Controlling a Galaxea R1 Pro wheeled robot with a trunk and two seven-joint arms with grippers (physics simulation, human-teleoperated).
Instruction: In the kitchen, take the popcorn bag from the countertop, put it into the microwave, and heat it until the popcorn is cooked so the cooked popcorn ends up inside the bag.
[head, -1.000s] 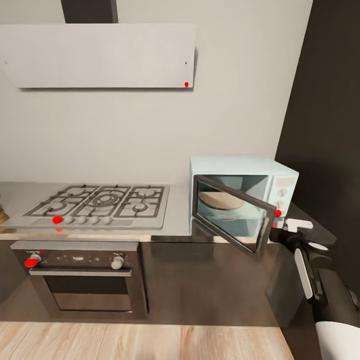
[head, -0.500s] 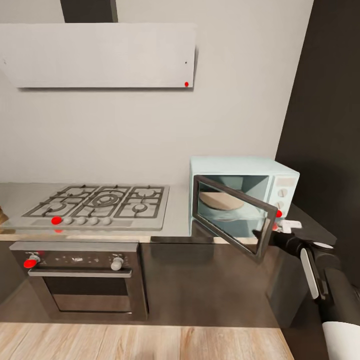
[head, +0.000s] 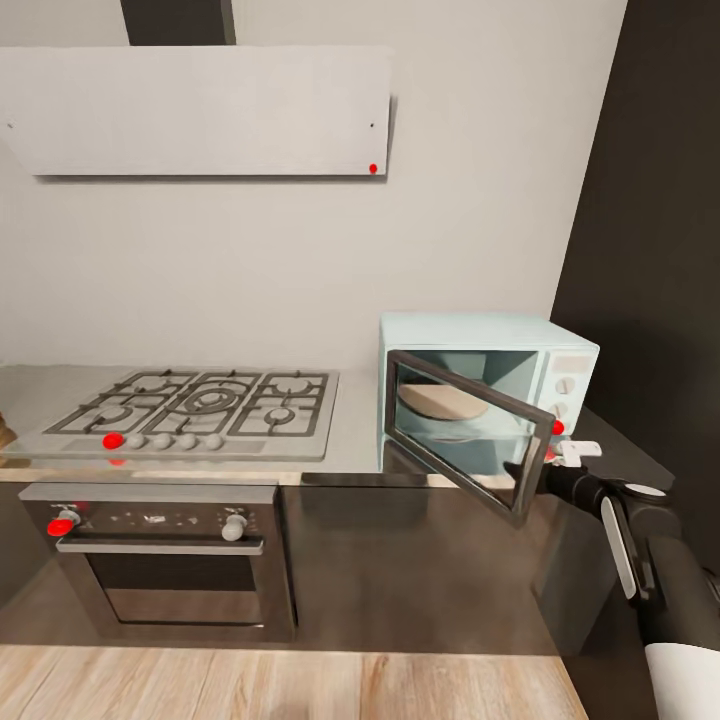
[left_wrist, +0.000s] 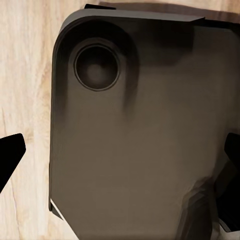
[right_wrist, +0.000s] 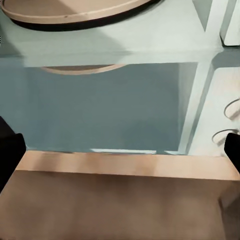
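Since a second earlier, my right fingers (head: 528, 474) had slid in against the free edge of the microwave (head: 487, 402) door (head: 465, 427), which hung half open. Both right fingers and left fingers (left_wrist: 120, 155) were spread, grasping nothing. To swing it wide I judged I should hook that edge and pull outward steadily. No popcorn bag appeared on the worktop (head: 355, 440).
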